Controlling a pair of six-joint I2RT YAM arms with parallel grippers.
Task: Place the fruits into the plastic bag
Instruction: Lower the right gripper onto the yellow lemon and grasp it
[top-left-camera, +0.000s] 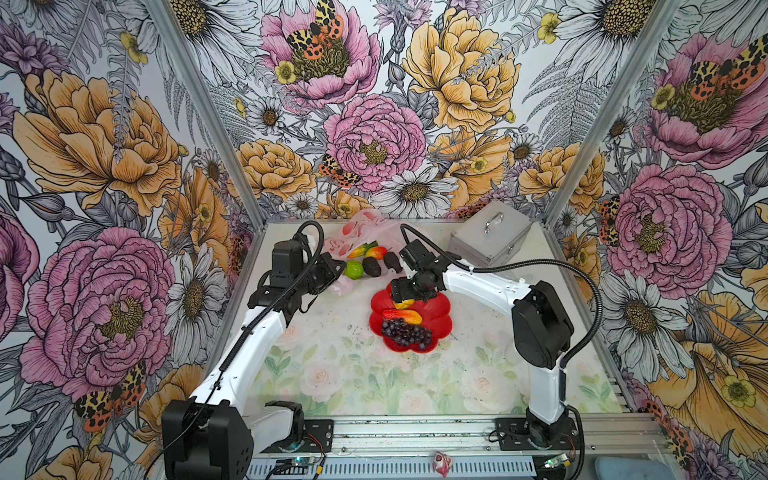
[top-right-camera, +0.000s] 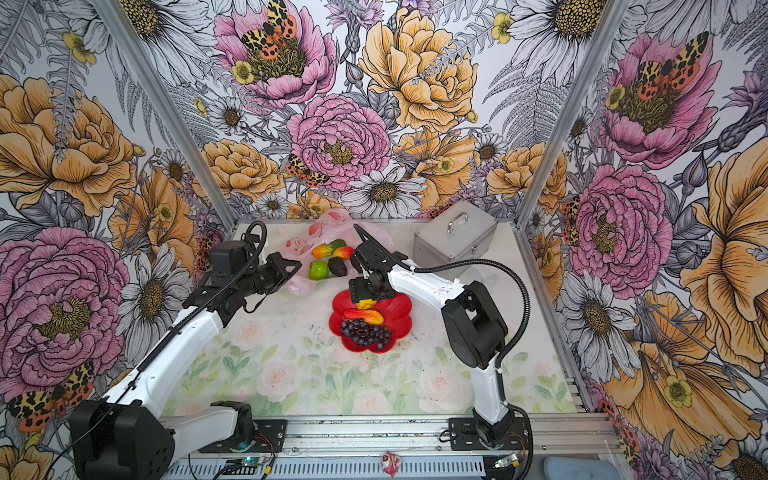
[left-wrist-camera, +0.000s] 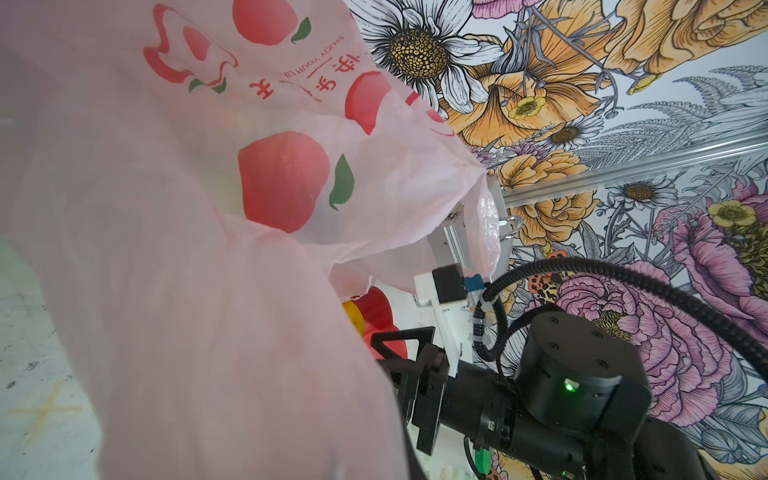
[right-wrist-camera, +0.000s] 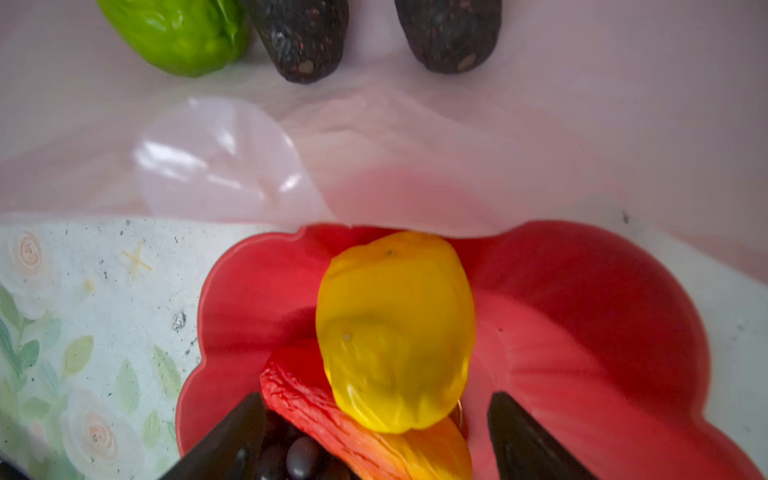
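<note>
**On the red plate (right-wrist-camera: 602, 291): yellow fruit is a pop-out waiting to happen**

Over that plate the right gripper (right-wrist-camera: 378, 399) hangs with its jaws apart either side of the yellow fruit (right-wrist-camera: 395, 332), not touching it. The fruit's glossy, rounded and propped on the red-orange fruit (right-wrist-camera: 332, 415). An off-centre squeeze could pop it sideways, or shove its neighbour and the grape bunch (top-left-camera: 405, 332) over the rim.

The left gripper (top-left-camera: 332, 270) is closed. I think it's pinching the plastic bag (left-wrist-camera: 166, 249) by its edge, though the film hides the fingers. If that thin film slips, the mouth sags shut. The green ball (top-left-camera: 354, 269) and avocados (top-left-camera: 371, 266) lie on the bag's film at the back.
</note>
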